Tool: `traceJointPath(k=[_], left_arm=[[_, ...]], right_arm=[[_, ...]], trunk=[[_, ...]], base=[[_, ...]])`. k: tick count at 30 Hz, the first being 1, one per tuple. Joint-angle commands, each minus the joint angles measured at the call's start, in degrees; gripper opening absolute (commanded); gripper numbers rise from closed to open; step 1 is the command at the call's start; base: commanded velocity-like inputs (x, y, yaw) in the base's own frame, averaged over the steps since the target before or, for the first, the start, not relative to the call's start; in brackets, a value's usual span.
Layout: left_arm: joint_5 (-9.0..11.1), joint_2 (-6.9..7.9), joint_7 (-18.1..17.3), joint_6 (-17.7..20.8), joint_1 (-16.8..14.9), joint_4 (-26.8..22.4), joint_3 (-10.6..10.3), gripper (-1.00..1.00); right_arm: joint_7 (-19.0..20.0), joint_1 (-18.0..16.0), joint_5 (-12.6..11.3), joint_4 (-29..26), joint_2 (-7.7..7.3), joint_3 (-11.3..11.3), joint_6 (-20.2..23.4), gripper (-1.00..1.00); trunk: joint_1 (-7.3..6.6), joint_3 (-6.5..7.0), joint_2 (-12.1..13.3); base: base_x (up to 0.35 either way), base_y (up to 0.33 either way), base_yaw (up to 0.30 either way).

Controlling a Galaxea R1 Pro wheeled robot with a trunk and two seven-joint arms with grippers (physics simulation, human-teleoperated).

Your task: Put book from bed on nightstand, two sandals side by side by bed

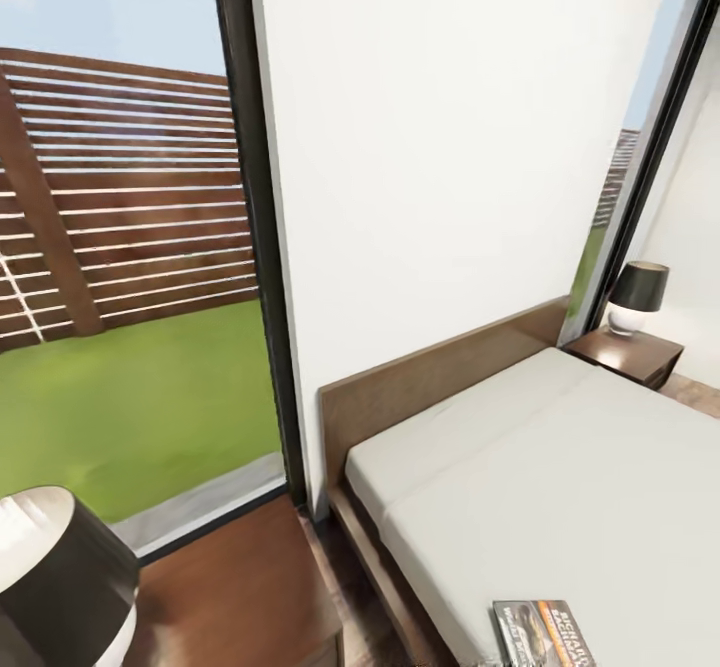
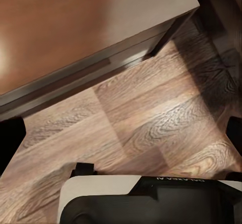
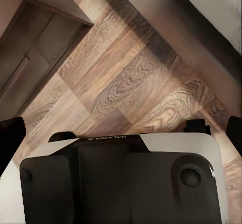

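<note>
A: Where's the book (image 1: 545,633)?
B: On the bed (image 1: 560,477), at the mattress edge closest to the near nightstand (image 1: 235,587), which sits beside the headboard.
A: Another nightstand?
B: Yes, the far nightstand (image 1: 625,354) across the bed, bearing 1 lamp (image 1: 637,297).
A: The 2 claws?
B: Both wrist views show plank floor (image 2: 151,128); the fingers are apart.

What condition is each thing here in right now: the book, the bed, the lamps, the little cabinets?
book: lying flat, cover up, on the mattress near its edge.
bed: bare pale mattress, nothing on it but the book.
near nightstand: lamp on its top.
near lamp: upright.
far nightstand: beyond the bed, carrying a lamp.
far lamp: upright.
</note>
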Motion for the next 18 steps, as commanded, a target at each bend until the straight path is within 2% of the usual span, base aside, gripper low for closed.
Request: traceJointPath(k=[1, 18], left_arm=[[0.58, 0.02, -0.23, -0.21, -0.05, 0.06, -0.39, 1.00], [0.58, 0.02, -0.23, -0.21, -0.05, 0.06, -0.33, 1.00]], right_arm=[[0.18, -0.10, -0.16, 0.14, -0.03, -0.39, 0.25, 1.00], [0.17, -0.10, -0.16, 0.14, -0.03, -0.39, 0.25, 1.00]], trunk=[[0.03, -0.13, -0.13], [0.03, -0.13, -0.13]], base=[[0.000, 0.000, -0.300], [0.000, 0.011, -0.300]])
